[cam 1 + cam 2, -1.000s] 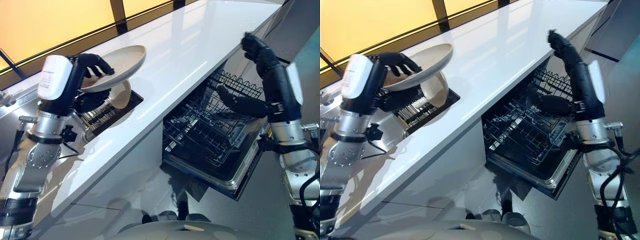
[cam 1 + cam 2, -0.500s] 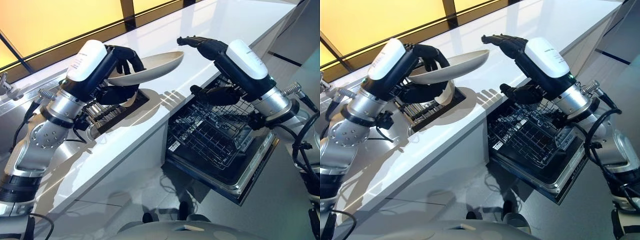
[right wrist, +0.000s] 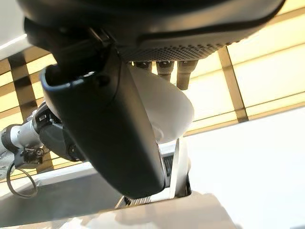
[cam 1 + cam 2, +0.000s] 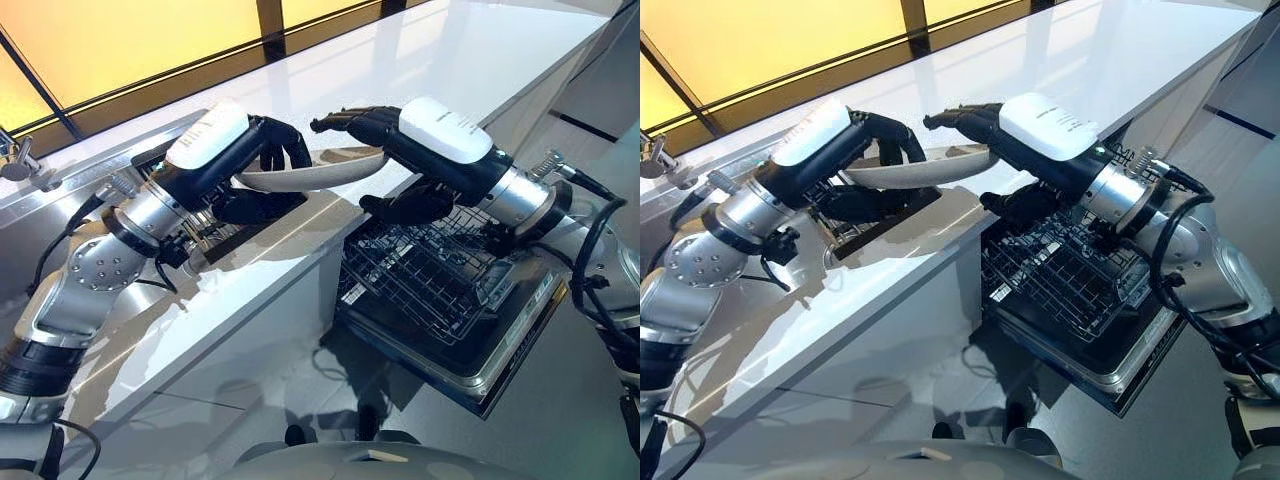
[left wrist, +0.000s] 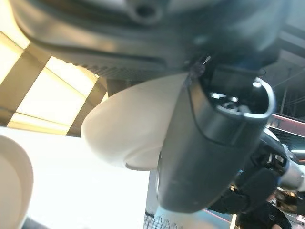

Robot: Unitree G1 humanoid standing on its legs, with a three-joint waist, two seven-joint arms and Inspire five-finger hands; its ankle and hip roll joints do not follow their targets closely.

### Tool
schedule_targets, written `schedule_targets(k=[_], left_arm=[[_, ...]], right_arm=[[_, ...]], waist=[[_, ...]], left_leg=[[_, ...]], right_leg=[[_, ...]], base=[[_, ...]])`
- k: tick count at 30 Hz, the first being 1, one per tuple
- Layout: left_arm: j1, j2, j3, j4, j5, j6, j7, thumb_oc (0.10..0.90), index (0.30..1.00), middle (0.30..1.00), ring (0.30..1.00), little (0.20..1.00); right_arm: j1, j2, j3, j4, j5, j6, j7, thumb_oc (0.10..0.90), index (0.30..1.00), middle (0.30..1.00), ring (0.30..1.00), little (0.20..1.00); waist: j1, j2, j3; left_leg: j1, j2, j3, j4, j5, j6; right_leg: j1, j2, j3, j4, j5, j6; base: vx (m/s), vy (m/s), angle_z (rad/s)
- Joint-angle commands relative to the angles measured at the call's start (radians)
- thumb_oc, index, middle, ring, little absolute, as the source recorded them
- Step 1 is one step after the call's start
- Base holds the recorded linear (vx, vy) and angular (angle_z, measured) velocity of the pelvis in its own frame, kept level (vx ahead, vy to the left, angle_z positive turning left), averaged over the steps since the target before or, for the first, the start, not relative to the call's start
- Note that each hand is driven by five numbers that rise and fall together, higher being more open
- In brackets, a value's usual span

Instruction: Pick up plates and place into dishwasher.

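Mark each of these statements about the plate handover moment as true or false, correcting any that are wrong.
1. The left hand has its fingers curled round the plate. True.
2. The plate lies flat on the countertop. False: it is held in the air above the counter's edge.
3. The right hand reaches over the plate's other side, fingers above and thumb below. True.
4. The dishwasher is closed. False: its door is down and the wire rack is pulled out.
5. The rack already holds several plates. False: no plates show in it.
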Motion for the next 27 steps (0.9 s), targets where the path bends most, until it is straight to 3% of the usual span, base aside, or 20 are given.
schedule_targets(k=[1, 7, 8, 9, 10, 11, 15, 19, 22, 27], left_arm=[[-0.168, 0.041, 0.002, -0.033, -0.137, -0.086, 0.059, 0.100, 0.300, 0.300, 0.300, 0.200], [-0.166, 0.001, -0.011, -0.047, -0.153, -0.173, 0.106, 0.100, 0.300, 0.300, 0.300, 0.200], [-0.162, -0.015, -0.013, -0.046, -0.156, -0.180, 0.114, 0.160, 0.352, 0.352, 0.352, 0.260], [-0.156, -0.032, -0.012, -0.043, -0.163, -0.177, 0.112, 0.322, 0.491, 0.491, 0.491, 0.422], [-0.149, -0.047, -0.012, -0.046, -0.170, -0.168, 0.118, 0.679, 0.796, 0.796, 0.796, 0.779], [-0.142, -0.062, -0.015, -0.043, -0.174, -0.161, 0.123, 0.800, 0.900, 0.900, 0.900, 0.900], [-0.108, -0.116, -0.004, -0.026, -0.247, -0.109, 0.103, 0.800, 0.900, 0.900, 0.900, 0.900], [-0.074, -0.151, 0.025, 0.007, -0.230, -0.057, 0.155, 0.800, 0.900, 0.900, 0.900, 0.900], [-0.040, -0.142, 0.083, 0.054, -0.210, 0.005, 0.214, 0.800, 0.900, 0.900, 0.900, 0.900], [0.024, -0.090, 0.197, 0.144, -0.092, 0.017, 0.333, 0.800, 0.900, 0.900, 0.900, 0.900]], right_arm=[[-0.142, -0.017, 0.014, -0.053, 0.116, 0.009, -0.005, 0.100, 0.300, 0.300, 0.300, 0.200], [-0.127, 0.031, 0.018, -0.022, 0.175, 0.031, -0.046, 0.100, 0.300, 0.300, 0.300, 0.200], [-0.121, 0.045, 0.016, -0.012, 0.168, 0.032, -0.062, 0.100, 0.300, 0.300, 0.300, 0.200], [-0.117, 0.055, 0.012, -0.005, 0.173, 0.038, -0.077, 0.100, 0.300, 0.300, 0.300, 0.200], [-0.108, 0.066, 0.005, 0.002, 0.175, 0.041, -0.107, 0.100, 0.300, 0.300, 0.300, 0.200], [-0.098, 0.078, -0.003, 0.010, 0.160, 0.038, -0.128, 0.100, 0.300, 0.300, 0.300, 0.200], [-0.052, 0.120, -0.067, 0.059, 0.164, 0.033, -0.256, 0.100, 0.300, 0.300, 0.300, 0.200], [0.003, 0.150, -0.159, 0.127, 0.127, 0.001, -0.441, 0.100, 0.300, 0.300, 0.300, 0.200], [0.061, 0.158, -0.264, 0.194, 0.063, -0.027, -0.622, 0.100, 0.300, 0.300, 0.300, 0.200], [0.168, 0.148, -0.398, 0.306, 0.025, 0.029, -0.791, 0.100, 0.300, 0.300, 0.300, 0.200]], waist=[[0.011, -0.003, -0.084], [0.012, -0.006, -0.081], [0.013, -0.006, -0.080], [0.013, -0.006, -0.079], [0.013, -0.006, -0.078], [0.012, -0.006, -0.076], [0.009, -0.003, -0.071], [0.004, 0.000, -0.067], [0.000, 0.004, -0.063], [-0.002, 0.008, -0.060]], left_leg=[[-0.016, -0.063, -0.038, 0.002, -0.079, 0.025], [-0.014, -0.064, -0.049, 0.002, -0.080, 0.027], [-0.014, -0.064, -0.050, 0.002, -0.080, 0.027], [-0.013, -0.064, -0.050, 0.002, -0.080, 0.027], [-0.012, -0.063, -0.050, 0.002, -0.081, 0.028], [-0.012, -0.063, -0.050, 0.002, -0.082, 0.028], [-0.005, -0.061, -0.045, 0.002, -0.084, 0.029], [0.002, -0.059, -0.043, 0.002, -0.089, 0.031], [0.007, -0.058, -0.043, 0.004, -0.092, 0.033], [0.009, -0.056, -0.038, 0.006, -0.095, 0.034]], right_leg=[[0.011, 0.051, -0.017, 0.113, -0.149, 0.045], [0.013, 0.050, -0.017, 0.119, -0.154, 0.043], [0.013, 0.050, -0.017, 0.120, -0.156, 0.042], [0.012, 0.050, -0.017, 0.121, -0.156, 0.042], [0.013, 0.050, -0.018, 0.122, -0.157, 0.041], [0.013, 0.051, -0.018, 0.124, -0.159, 0.041], [0.016, 0.053, -0.019, 0.128, -0.162, 0.041], [0.019, 0.057, -0.013, 0.130, -0.166, 0.040], [0.021, 0.061, -0.006, 0.134, -0.171, 0.038], [0.024, 0.065, -0.003, 0.133, -0.179, 0.035]], base=[[0.04, 0.006, 0.02], [0.04, 0.001, 0.05], [0.02, 0.001, 0.06], [0.02, 0.002, 0.04], [0.00, 0.000, 0.00], [0.00, 0.000, 0.00], [0.00, 0.000, 0.00], [0.00, 0.000, 0.00], [0.03, -0.040, 0.06], [0.03, -0.062, 0.03]])
